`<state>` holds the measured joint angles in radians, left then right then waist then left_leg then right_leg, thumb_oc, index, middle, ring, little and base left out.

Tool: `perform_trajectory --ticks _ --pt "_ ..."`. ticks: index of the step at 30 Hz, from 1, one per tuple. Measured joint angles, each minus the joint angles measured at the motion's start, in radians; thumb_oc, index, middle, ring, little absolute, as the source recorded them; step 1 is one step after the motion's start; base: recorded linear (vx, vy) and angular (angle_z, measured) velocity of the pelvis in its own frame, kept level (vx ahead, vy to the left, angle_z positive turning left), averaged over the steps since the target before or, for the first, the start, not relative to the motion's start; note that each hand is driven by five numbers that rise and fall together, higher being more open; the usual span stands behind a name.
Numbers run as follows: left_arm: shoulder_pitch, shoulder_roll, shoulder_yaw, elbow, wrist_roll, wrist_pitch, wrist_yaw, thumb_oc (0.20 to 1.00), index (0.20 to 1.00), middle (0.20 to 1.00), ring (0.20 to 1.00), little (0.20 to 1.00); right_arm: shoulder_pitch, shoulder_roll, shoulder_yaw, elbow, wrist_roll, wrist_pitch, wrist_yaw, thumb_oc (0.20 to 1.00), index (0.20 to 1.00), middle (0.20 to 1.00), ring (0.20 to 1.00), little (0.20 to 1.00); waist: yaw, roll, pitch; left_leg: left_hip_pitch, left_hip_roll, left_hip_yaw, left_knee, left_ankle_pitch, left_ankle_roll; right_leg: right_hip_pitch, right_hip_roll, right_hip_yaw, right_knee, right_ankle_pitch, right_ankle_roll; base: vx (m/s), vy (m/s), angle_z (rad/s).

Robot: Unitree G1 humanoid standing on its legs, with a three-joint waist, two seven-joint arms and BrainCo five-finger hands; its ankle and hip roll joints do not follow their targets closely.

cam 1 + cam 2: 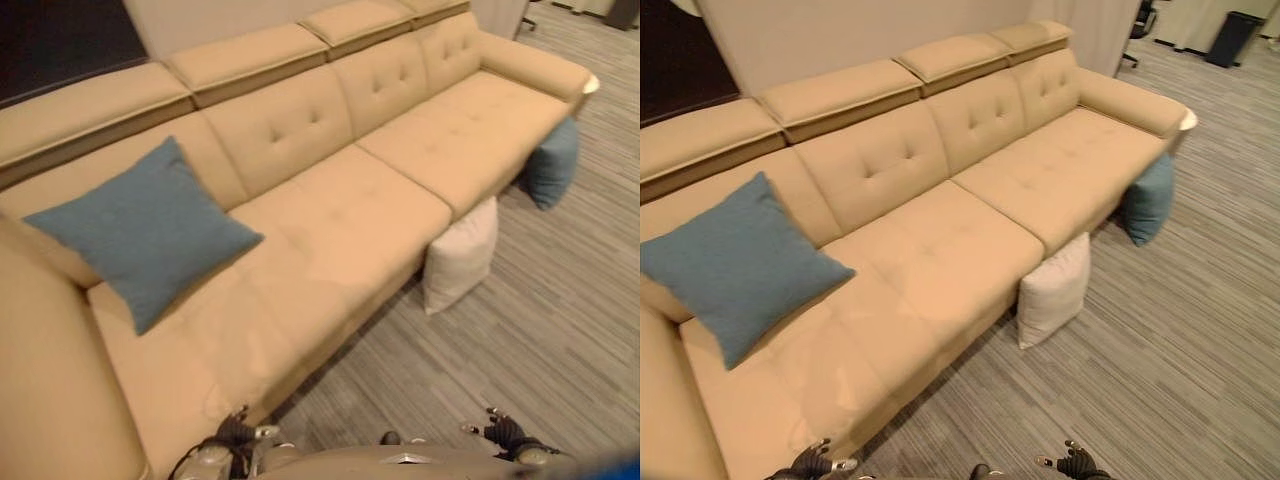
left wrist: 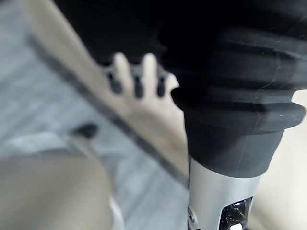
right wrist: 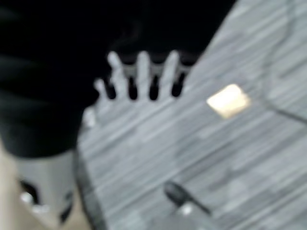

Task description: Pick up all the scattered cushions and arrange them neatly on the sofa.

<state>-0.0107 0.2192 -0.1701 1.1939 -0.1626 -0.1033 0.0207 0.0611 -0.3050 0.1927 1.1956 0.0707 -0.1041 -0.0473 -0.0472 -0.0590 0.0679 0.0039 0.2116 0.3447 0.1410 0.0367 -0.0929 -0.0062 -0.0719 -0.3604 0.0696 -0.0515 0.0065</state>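
Square blue cushion [image 1: 140, 232] on tufted sofa [image 1: 350, 190]; both hands' fingers straight, empty.

Long tan sofa [image 1: 940, 250] seen running from lower left to upper right. Blue cushion [image 1: 735, 265] propped against backrest at sofa's left end. White cushion [image 1: 1052, 290] stood on floor [image 1: 1180, 350], leaned against sofa's front edge near middle. Second blue cushion [image 1: 1150, 198] leaned on floor by right armrest corner.

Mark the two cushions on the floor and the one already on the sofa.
White cushion [image 1: 1052, 292], right eye view, middle of its face.
Blue floor cushion [image 1: 1150, 200], right eye view, middle of its visible side.
Blue sofa cushion [image 1: 145, 232], left eye view, its centre.
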Motion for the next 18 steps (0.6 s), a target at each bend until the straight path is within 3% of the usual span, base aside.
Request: perform_trajectory --ticks 1,2,3,5,6,8,9,11,12,14,15,17,18 --pt "-0.006 -0.008 -0.020 0.000 0.000 0.000 0.000 1.000 1.000 1.000 1.000 1.000 0.007 0.001 0.002 0.004 0.006 0.000 0.000 1.000 1.000 1.000 1.000 1.000 -0.006 -0.001 0.005 0.015 -0.007 -0.038 0.006 0.000 0.000 -0.009 0.013 0.022 -0.001 0.003 -0.006 -0.09 -0.003 -0.42" --pt "-0.020 -0.007 -0.042 -0.004 0.000 0.000 0.000 1.000 1.000 1.000 1.000 1.000 0.007 0.011 0.008 0.023 0.007 0.000 0.000 1.000 1.000 1.000 1.000 1.000 0.001 -0.013 0.009 0.011 -0.010 -0.119 0.033 0.000 0.000 -0.015 0.014 0.053 -0.004 0.011 -0.013 -0.09 0.019 -1.45" --pt "-0.034 -0.010 -0.043 -0.005 -0.001 -0.003 -0.002 1.000 1.000 1.000 1.000 1.000 -0.011 0.014 0.022 0.030 0.008 0.000 0.004 1.000 1.000 1.000 1.000 1.000 0.040 -0.028 0.017 0.003 -0.059 -0.287 0.051 -0.067 -0.046 -0.009 0.004 0.135 -0.043 0.058 -0.022 -0.13 0.051 -1.50" --pt "-0.047 -0.021 -0.049 -0.004 -0.001 -0.001 -0.001 1.000 1.000 1.000 1.000 1.000 -0.014 -0.005 0.020 0.029 0.019 -0.001 0.005 1.000 1.000 1.000 1.000 1.000 0.025 -0.010 0.021 -0.004 -0.111 -0.368 0.049 -0.074 -0.054 -0.012 0.009 0.170 -0.070 0.083 -0.003 -0.09 0.058 -1.03" --pt "-0.045 -0.026 -0.060 -0.004 -0.001 -0.001 -0.001 1.000 1.000 1.000 1.000 1.000 -0.021 -0.019 0.019 0.030 0.023 0.000 0.005 1.000 1.000 1.000 1.000 1.000 0.032 0.018 0.022 -0.009 -0.123 -0.363 0.049 -0.099 -0.029 -0.017 0.020 0.194 -0.071 0.091 0.005 -0.16 0.144 -0.60" --pt "-0.083 -0.027 -0.073 -0.012 0.000 -0.007 0.001 1.000 1.000 1.000 1.000 1.000 -0.006 -0.024 0.016 0.046 0.024 0.005 0.006 1.000 1.000 1.000 1.000 1.000 0.015 0.037 0.023 0.018 -0.130 -0.357 -0.024 -0.130 -0.006 -0.056 0.013 0.218 -0.069 0.112 0.034 -0.26 0.223 -0.55" --pt "-0.089 -0.015 -0.098 -0.023 0.001 -0.010 0.003 1.000 1.000 1.000 1.000 1.000 -0.033 -0.012 0.015 0.045 0.025 0.005 0.006 1.000 1.000 1.000 1.000 1.000 0.010 0.027 0.030 0.039 -0.185 -0.345 -0.127 -0.114 0.051 -0.119 -0.013 0.274 -0.069 0.155 0.074 -0.23 0.189 -0.87" --pt "-0.088 -0.007 -0.104 -0.022 0.018 -0.008 0.005 1.000 1.000 1.000 1.000 1.000 -0.052 0.020 0.019 0.034 0.026 -0.001 0.004 1.000 1.000 1.000 1.000 1.000 0.001 -0.012 0.052 0.038 -0.238 -0.329 -0.129 -0.099 0.073 -0.133 -0.048 0.307 -0.090 0.200 0.092 -0.14 0.114 -0.99" --pt "-0.085 -0.012 -0.109 -0.023 0.035 -0.010 0.006 1.000 1.000 1.000 1.000 1.000 -0.065 0.038 0.023 0.029 0.026 0.000 0.009 1.000 1.000 1.000 1.000 1.000 0.011 -0.019 0.060 0.046 -0.249 -0.295 -0.156 -0.090 0.107 -0.141 -0.070 0.323 -0.115 0.193 0.139 -0.17 0.089 -0.89" --pt "-0.078 -0.020 -0.105 -0.024 0.037 -0.010 0.007 1.000 1.000 1.000 1.000 1.000 -0.063 0.046 0.020 0.030 0.025 0.000 0.008 1.000 1.000 1.000 1.000 1.000 0.015 -0.001 0.063 0.044 -0.236 -0.251 -0.180 -0.075 0.131 -0.162 -0.075 0.287 -0.108 0.164 0.172 -0.18 0.072 -0.88" --pt "-0.065 -0.010 -0.104 -0.023 0.037 -0.012 0.007 1.000 1.000 1.000 1.000 1.000 -0.062 0.064 0.016 0.043 0.025 0.002 0.006 1.000 1.000 1.000 1.000 1.000 0.016 0.007 0.066 0.048 -0.228 -0.209 -0.196 -0.056 0.144 -0.183 -0.075 0.235 -0.059 0.161 0.182 -0.23 0.044 -0.88" --pt "-0.051 0.005 -0.104 -0.023 0.036 -0.010 0.008 1.000 1.000 1.000 1.000 1.000 -0.061 0.072 0.014 0.044 0.026 0.004 0.006 1.000 1.000 1.000 1.000 1.000 0.034 -0.001 0.061 0.055 -0.227 -0.161 -0.218 -0.046 0.152 -0.194 -0.081 0.164 -0.006 0.155 0.173 -0.23 0.043 -0.92" --pt "-0.048 0.012 -0.105 -0.023 0.037 -0.011 0.008 1.000 1.000 1.000 1.000 1.000 -0.061 0.068 0.013 0.049 0.026 0.003 0.003 1.000 1.000 1.000 1.000 1.000 0.053 0.011 0.067 0.047 -0.208 -0.100 -0.210 -0.029 0.159 -0.184 -0.112 -0.025 0.050 0.123 0.161 -0.09 0.009 -1.02"
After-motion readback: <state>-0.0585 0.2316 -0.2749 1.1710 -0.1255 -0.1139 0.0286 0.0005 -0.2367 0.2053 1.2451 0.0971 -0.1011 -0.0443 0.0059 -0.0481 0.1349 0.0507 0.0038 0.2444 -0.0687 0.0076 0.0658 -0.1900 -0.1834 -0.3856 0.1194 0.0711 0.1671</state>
